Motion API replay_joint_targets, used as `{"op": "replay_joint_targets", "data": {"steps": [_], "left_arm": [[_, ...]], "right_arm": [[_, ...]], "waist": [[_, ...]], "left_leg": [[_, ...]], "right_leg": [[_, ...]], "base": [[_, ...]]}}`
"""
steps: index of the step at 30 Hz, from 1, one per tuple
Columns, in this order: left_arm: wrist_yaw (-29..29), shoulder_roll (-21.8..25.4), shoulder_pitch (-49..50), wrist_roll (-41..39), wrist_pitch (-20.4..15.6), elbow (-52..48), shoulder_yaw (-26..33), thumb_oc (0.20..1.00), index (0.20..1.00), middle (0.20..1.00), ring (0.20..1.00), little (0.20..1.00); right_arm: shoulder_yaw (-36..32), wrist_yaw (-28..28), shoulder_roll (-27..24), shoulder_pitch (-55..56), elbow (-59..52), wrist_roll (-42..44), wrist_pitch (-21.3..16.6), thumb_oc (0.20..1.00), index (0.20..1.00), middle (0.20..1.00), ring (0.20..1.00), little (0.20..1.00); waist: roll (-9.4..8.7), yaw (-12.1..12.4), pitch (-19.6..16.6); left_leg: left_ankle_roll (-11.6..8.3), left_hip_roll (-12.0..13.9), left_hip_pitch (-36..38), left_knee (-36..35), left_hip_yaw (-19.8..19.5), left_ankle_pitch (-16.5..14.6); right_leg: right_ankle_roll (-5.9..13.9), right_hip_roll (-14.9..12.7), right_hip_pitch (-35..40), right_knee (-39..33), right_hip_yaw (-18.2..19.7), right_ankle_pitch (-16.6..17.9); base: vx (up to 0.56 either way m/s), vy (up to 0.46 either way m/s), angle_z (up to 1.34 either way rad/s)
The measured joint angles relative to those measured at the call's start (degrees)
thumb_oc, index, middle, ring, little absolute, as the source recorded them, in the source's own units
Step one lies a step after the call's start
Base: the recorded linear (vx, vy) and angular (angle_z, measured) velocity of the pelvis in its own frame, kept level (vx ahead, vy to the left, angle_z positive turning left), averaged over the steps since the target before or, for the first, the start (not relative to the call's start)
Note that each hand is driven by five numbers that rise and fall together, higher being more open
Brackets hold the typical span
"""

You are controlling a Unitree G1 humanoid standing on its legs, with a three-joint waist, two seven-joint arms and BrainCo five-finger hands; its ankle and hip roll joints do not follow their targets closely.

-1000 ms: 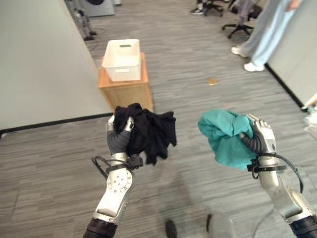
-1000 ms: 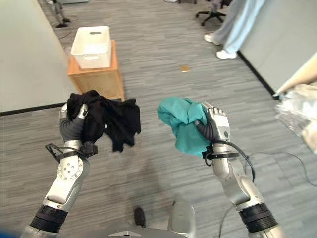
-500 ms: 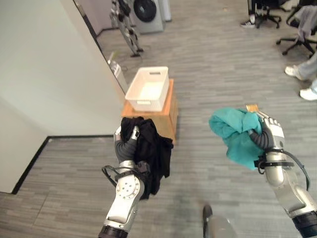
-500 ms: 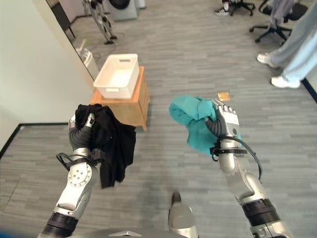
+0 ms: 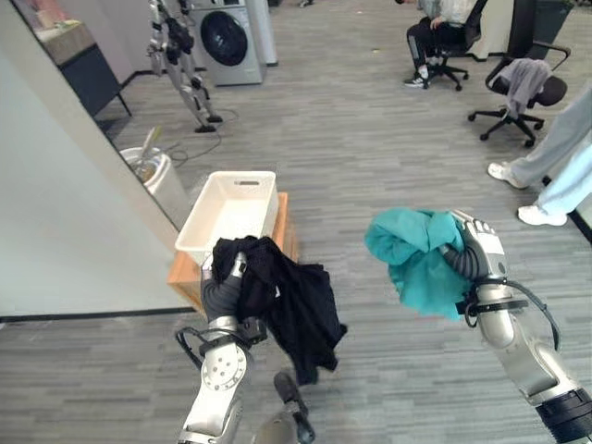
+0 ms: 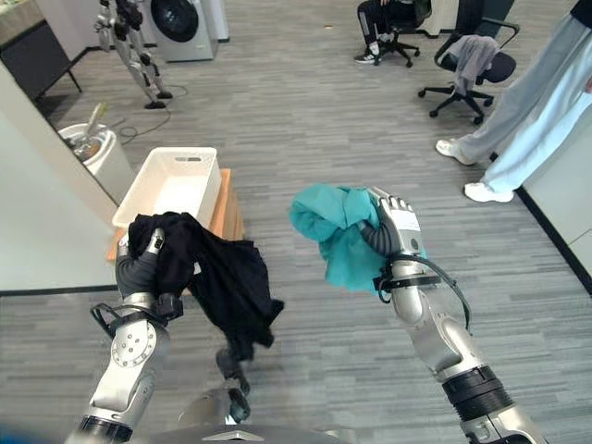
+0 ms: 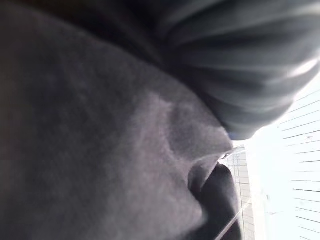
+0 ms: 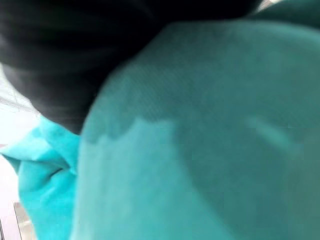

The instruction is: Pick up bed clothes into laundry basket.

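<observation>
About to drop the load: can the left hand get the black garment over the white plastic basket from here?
Probably yes: the left hand, shut on the black garment, is just short of the white plastic basket, nothing between.

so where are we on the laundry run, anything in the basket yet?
Not yet. Done: both garments are picked up. In hand: the left hand grips the black garment, and the right hand grips the teal garment, both held in the air. Left: the white laundry basket on its wooden stand looks empty, just ahead of the left hand; both pieces still need dropping in.
</observation>
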Motion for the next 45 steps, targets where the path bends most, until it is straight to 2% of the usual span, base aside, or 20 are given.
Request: {"op": "replay_joint_targets", "data": {"steps": [1,2,4,7,9,11,12,13,14,16,17,19,23,25,26,27,32,34,35,45], "left_arm": [[0.06,0.20,-0.13,-0.61,0.06,-0.07,0.06,0.200,0.200,0.200,0.200,0.200],[0.62,1.55,-1.46,-1.34,0.90,-1.14,0.40,0.200,0.200,0.200,0.200,0.200],[1.18,4.02,-6.38,-2.19,1.63,-4.03,0.22,0.200,0.200,0.200,0.200,0.200],[3.18,8.38,-23.15,2.01,1.63,-6.45,0.13,0.200,0.200,0.200,0.200,0.200],[3.89,8.59,-28.33,5.51,1.23,-7.55,0.16,0.200,0.200,0.200,0.200,0.200],[5.43,8.46,-28.57,6.39,1.46,-8.07,0.49,0.200,0.200,0.200,0.200,0.200],[6.34,5.61,-29.19,6.98,1.62,-8.09,0.37,0.200,0.200,0.200,0.200,0.200],[6.73,4.45,-30.28,7.21,1.67,-7.14,-0.17,0.200,0.200,0.200,0.200,0.200],[6.73,4.39,-31.14,7.90,1.90,-6.00,-0.35,0.200,0.200,0.200,0.200,0.200],[7.17,6.29,-30.27,8.71,3.26,-5.18,-0.22,0.200,0.200,0.200,0.200,0.200],[7.36,6.23,-28.32,8.93,3.39,-5.07,0.42,0.200,0.200,0.200,0.200,0.200],[8.09,5.55,-27.00,9.73,4.24,-4.04,0.86,0.200,0.200,0.200,0.200,0.200],[7.77,5.72,-27.43,10.60,4.92,-1.22,0.69,0.200,0.200,0.200,0.200,0.200],[7.79,6.17,-25.98,10.77,5.01,-1.02,0.93,0.200,0.200,0.200,0.200,0.200],[7.74,6.04,-25.89,10.86,5.10,-1.15,0.92,0.200,0.200,0.200,0.200,0.200],[7.87,6.02,-25.03,10.92,5.08,-1.02,0.98,0.200,0.200,0.200,0.200,0.200],[7.85,6.14,-23.26,10.79,5.51,0.63,2.27,0.200,0.200,0.200,0.200,0.200],[7.76,5.99,-23.03,10.79,5.53,0.64,2.36,0.200,0.200,0.200,0.200,0.200],[7.77,5.90,-22.73,10.74,5.53,0.64,2.57,0.200,0.200,0.200,0.200,0.200],[7.50,6.04,-21.14,8.23,5.66,0.28,5.43,0.200,0.200,0.200,0.200,0.200]], "right_arm": [[0.33,0.33,0.15,0.43,-0.12,0.00,0.01,0.200,0.200,0.200,0.200,0.200],[0.53,1.12,2.34,0.83,-0.11,-0.06,0.00,0.200,0.200,0.200,0.200,0.200],[0.44,1.61,3.27,1.07,-1.19,-0.13,0.03,0.200,0.200,0.200,0.200,0.200],[2.00,2.27,5.47,3.59,-1.58,-0.18,-0.30,0.200,0.200,0.200,0.200,0.200],[1.55,2.41,4.26,3.63,-1.52,-0.17,-0.13,0.200,0.200,0.200,0.200,0.200],[1.42,2.46,4.24,3.60,-1.51,-0.14,-0.06,0.200,0.200,0.200,0.200,0.200],[2.06,2.44,3.59,1.94,0.12,-0.05,-0.14,0.200,0.200,0.200,0.200,0.200],[1.85,2.51,3.58,1.61,0.71,-0.04,-0.13,0.200,0.200,0.200,0.200,0.200],[1.84,2.51,3.61,1.61,0.95,-0.04,-0.06,0.200,0.200,0.200,0.200,0.200],[1.92,2.59,3.64,1.80,1.03,-0.02,-0.02,0.200,0.200,0.200,0.200,0.200],[1.31,2.55,3.00,2.04,1.24,-0.05,-0.17,0.200,0.200,0.200,0.200,0.200],[0.24,2.47,3.07,1.15,2.63,0.01,0.30,0.200,0.200,0.200,0.200,0.200],[-0.06,2.66,2.04,-0.47,3.85,0.02,0.26,0.200,0.200,0.200,0.200,0.200],[-0.12,2.65,2.00,-0.51,3.90,0.03,0.00,0.200,0.200,0.200,0.200,0.200],[-0.46,2.64,1.51,-0.51,4.00,0.08,-0.14,0.200,0.200,0.200,0.200,0.200],[-0.44,2.87,1.01,0.50,3.99,0.17,-0.17,0.200,0.200,0.200,0.200,0.200],[-0.55,3.82,1.03,1.03,4.01,0.49,-0.04,0.200,0.200,0.200,0.200,0.200],[-0.69,3.86,0.96,1.34,4.17,0.53,-0.02,0.200,0.200,0.200,0.200,0.200],[-0.64,3.89,0.98,1.40,4.40,0.55,-0.03,0.200,0.200,0.200,0.200,0.200],[-0.26,4.64,1.49,2.83,4.61,0.58,-0.07,0.200,0.200,0.200,0.200,0.200]], "waist": [[-0.39,-0.05,-0.24],[-1.68,0.08,-1.07],[-1.41,-0.18,-0.94],[0.25,-0.95,-2.21],[0.16,-3.44,-2.00],[1.20,-4.19,-0.94],[5.09,-5.00,0.25],[6.37,-5.75,0.81],[5.91,-6.61,1.07],[0.91,-7.14,0.59],[0.03,-7.06,0.50],[3.04,-4.98,0.16],[2.79,-4.54,0.23],[4.02,-4.09,-0.26],[5.83,-3.74,-0.31],[4.78,-3.80,-0.59],[4.62,-3.29,-0.45],[5.41,-4.05,-0.60],[5.85,-4.13,-0.42],[5.20,-3.31,-0.78]], "left_leg": [[2.53,-0.65,0.77,0.67,-0.03,1.66],[4.91,-3.36,2.51,1.11,0.99,-1.28],[5.01,-5.42,4.61,1.38,1.50,-5.11],[3.04,-8.54,14.27,-1.06,1.03,-11.04],[5.40,-10.52,15.83,-1.20,-2.58,-13.32],[4.83,-9.60,19.16,-2.43,-4.81,-13.86],[2.24,-5.23,19.75,-2.94,-8.17,-14.97],[0.95,-3.45,19.58,-3.10,-9.37,-14.12],[-0.09,-3.23,19.70,-3.09,-10.35,-13.41],[-1.98,-5.93,23.64,-3.05,-10.25,-14.06],[-6.30,-6.25,26.34,-1.93,-9.79,-17.11],[-5.97,-1.83,24.10,-0.25,-6.42,-16.67],[-4.89,-1.15,22.92,-4.83,-5.26,-15.79],[-3.37,0.84,23.01,-4.89,-5.14,-13.74],[-7.59,3.63,22.34,-3.95,-4.25,-12.44],[-8.22,2.86,22.81,-1.99,-4.87,-12.62],[-8.44,2.47,21.19,-0.13,-5.00,-12.66],[-6.59,3.14,19.41,-4.14,-5.25,-11.00],[-6.91,3.85,19.03,-4.50,-5.61,-8.13],[-7.10,-0.12,20.49,-4.53,-6.50,-8.90]], "right_leg": [[0.46,-0.99,0.55,0.70,0.15,-0.32],[1.29,-4.94,-0.40,5.05,1.52,0.85],[1.95,-7.23,-2.44,9.89,2.53,2.17],[5.70,-12.53,-17.10,42.85,4.93,3.15],[5.74,-14.48,-31.35,54.06,8.84,2.02],[4.24,-16.40,-39.56,47.32,5.50,0.42],[0.36,-9.87,-39.67,25.22,1.47,1.39],[0.11,-6.19,-39.58,16.21,3.85,3.81],[0.51,-4.56,-39.78,10.97,6.14,7.49],[-1.39,-5.88,-38.29,4.78,6.75,17.73],[-1.86,-6.06,-36.57,6.28,7.03,24.77],[-3.65,-3.02,-33.29,1.09,5.18,24.18],[-4.22,-0.24,-30.15,-0.36,3.38,22.05],[-1.93,0.86,-29.58,-0.14,-0.41,18.92],[-4.24,1.55,-31.77,6.55,-1.79,17.59],[-5.29,0.37,-33.58,12.89,-0.89,12.57],[-5.73,-0.60,-27.19,2.49,1.78,17.14],[-4.16,-0.39,-25.30,0.00,1.63,17.91],[-3.23,-0.19,-24.66,-0.14,1.69,17.31],[-0.35,-4.28,-23.36,0.00,1.67,17.50]], "base": [[0.33,0.089,-0.23],[0.60,0.224,-0.16],[0.59,0.252,-0.10],[0.32,0.169,0.03],[0.44,0.099,0.85],[0.42,-0.045,0.87],[0.23,-0.118,0.79],[0.17,-0.056,1.05],[0.11,-0.063,1.21],[0.11,-0.058,1.05],[0.10,-0.091,0.43],[0.14,-0.121,0.31],[0.11,-0.073,0.16],[0.07,-0.060,-0.29],[0.07,-0.060,-0.09],[0.05,-0.056,-0.10],[0.04,-0.034,-0.18],[0.02,-0.038,-0.10],[0.03,-0.037,-0.19],[0.01,-0.009,0.03]]}}
